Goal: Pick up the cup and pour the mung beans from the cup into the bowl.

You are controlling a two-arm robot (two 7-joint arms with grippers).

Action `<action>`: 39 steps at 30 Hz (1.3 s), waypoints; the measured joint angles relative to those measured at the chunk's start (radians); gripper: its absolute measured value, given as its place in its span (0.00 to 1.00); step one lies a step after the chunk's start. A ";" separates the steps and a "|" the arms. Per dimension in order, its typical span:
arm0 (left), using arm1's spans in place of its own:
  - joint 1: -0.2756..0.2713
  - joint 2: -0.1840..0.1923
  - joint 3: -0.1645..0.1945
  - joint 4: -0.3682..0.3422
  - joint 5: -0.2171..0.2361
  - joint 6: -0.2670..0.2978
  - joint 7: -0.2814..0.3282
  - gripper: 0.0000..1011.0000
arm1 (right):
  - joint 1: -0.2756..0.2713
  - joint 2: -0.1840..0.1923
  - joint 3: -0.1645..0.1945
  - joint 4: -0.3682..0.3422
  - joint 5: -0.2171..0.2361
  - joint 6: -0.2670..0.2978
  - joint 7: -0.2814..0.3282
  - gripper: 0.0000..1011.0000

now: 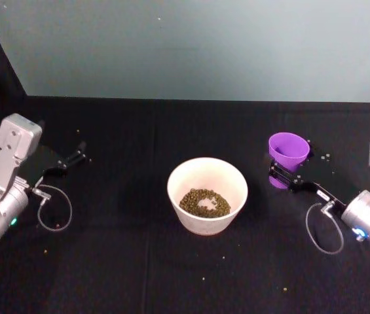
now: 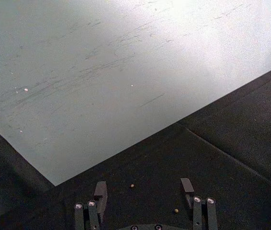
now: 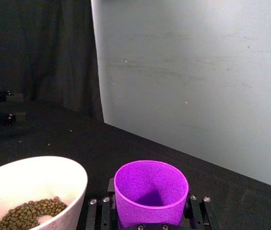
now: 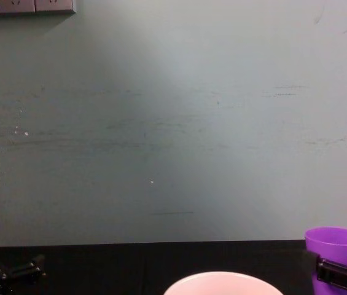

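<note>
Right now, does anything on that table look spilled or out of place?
Yes. A few stray mung beans lie scattered on the black table, outside the bowl. The rest sit in the bowl. The cup stands upright and empty in the right hand.

The pale bowl point(image 1: 207, 194) sits upright, with mung beans point(image 1: 204, 203) heaped in its bottom. Well to the right of the bowl stands the purple cup point(image 1: 288, 154), upright, empty, open mouth facing up.
</note>
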 joint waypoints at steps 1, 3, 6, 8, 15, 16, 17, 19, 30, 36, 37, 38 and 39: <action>0.000 0.000 0.000 0.000 0.000 0.000 0.000 0.99 | 0.004 -0.005 0.001 0.005 -0.001 0.007 0.002 0.75; 0.000 0.000 0.000 0.000 0.000 0.000 0.000 0.99 | 0.008 -0.010 0.002 0.012 -0.002 0.012 0.006 0.75; 0.000 0.000 0.000 0.000 0.000 0.000 0.000 0.99 | 0.020 -0.024 0.001 0.033 -0.010 0.017 0.013 0.75; 0.000 0.000 0.000 0.000 0.000 0.000 0.000 0.99 | 0.028 -0.035 -0.001 0.049 -0.019 0.018 0.017 0.75; 0.000 0.000 0.000 0.000 0.000 0.000 0.000 0.99 | 0.044 -0.060 -0.003 0.092 -0.043 0.018 0.030 0.75; 0.000 0.000 0.000 0.000 0.000 0.000 0.000 0.99 | 0.045 -0.062 -0.003 0.096 -0.045 0.018 0.031 0.75; 0.000 0.000 0.000 0.000 0.000 0.000 0.000 0.99 | 0.046 -0.064 -0.002 0.099 -0.047 0.018 0.031 0.75; 0.000 0.000 0.000 0.000 0.000 0.000 0.000 0.99 | 0.046 -0.067 0.000 0.109 -0.052 0.017 0.034 0.75; 0.000 0.000 0.000 0.000 0.000 0.000 0.000 0.99 | 0.037 -0.077 0.022 0.142 -0.059 0.000 0.072 0.75; 0.000 0.000 0.000 0.000 0.000 0.000 0.000 0.99 | 0.032 -0.082 0.035 0.146 -0.055 0.003 0.089 0.75; 0.000 0.000 0.000 0.000 0.000 0.000 0.000 0.99 | 0.032 -0.082 0.035 0.146 -0.055 0.003 0.089 0.75; 0.000 0.000 0.000 0.000 0.000 0.000 0.000 0.99 | 0.032 -0.082 0.035 0.146 -0.055 0.003 0.089 0.75; 0.000 0.000 0.000 0.000 0.000 0.000 0.000 0.99 | 0.032 -0.082 0.035 0.146 -0.055 0.003 0.089 0.75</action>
